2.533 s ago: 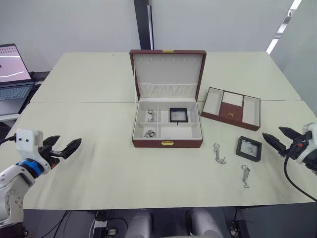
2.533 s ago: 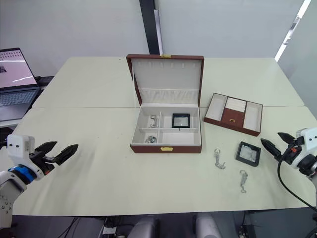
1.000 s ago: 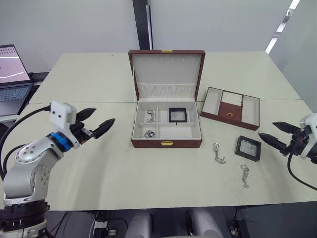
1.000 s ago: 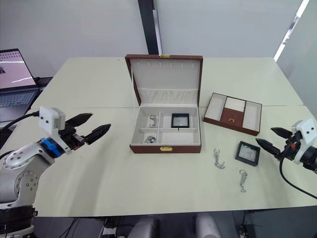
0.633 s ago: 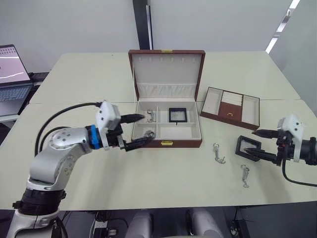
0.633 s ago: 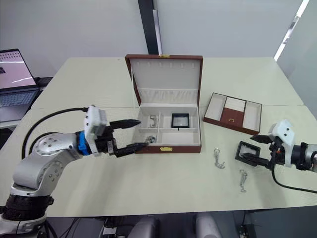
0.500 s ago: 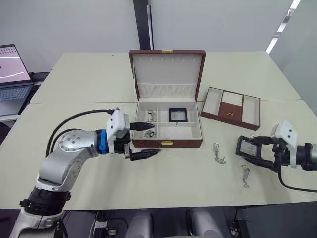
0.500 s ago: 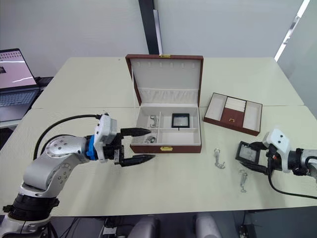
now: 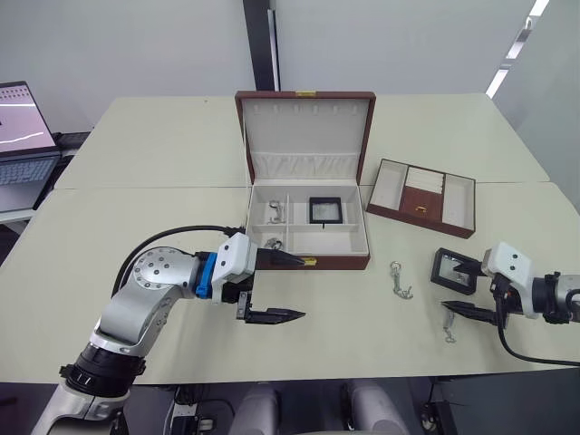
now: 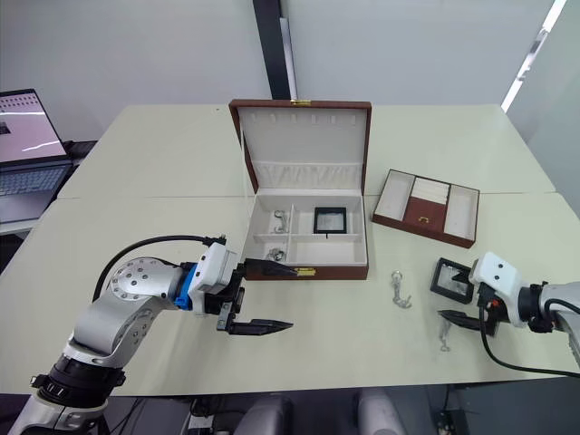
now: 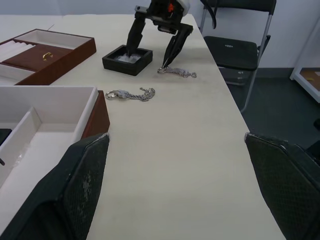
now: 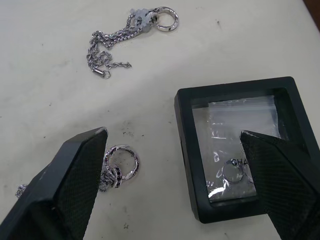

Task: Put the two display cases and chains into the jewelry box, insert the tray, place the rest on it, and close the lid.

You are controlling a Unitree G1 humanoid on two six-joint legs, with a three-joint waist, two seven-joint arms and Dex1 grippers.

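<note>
The right pincer, its fingers spread wide, sits low over the counter near the right edge, straddling the loose display case and the nearer chain. One finger hangs over the case's window, the other beside the chain's ring. If it closes from here, it may catch the case by one wall only and tip it, or drag the chain along with it. The left pincer, also spread apart and empty, hovers at the front of the jewelry box; a careless sweep could nudge the box.

By count: two display cases, one already in the box; two chains on the counter, the second lying between box and case, plus small silvery pieces in the box's left compartments. One tray waits right of the box, and the lid stands open.
</note>
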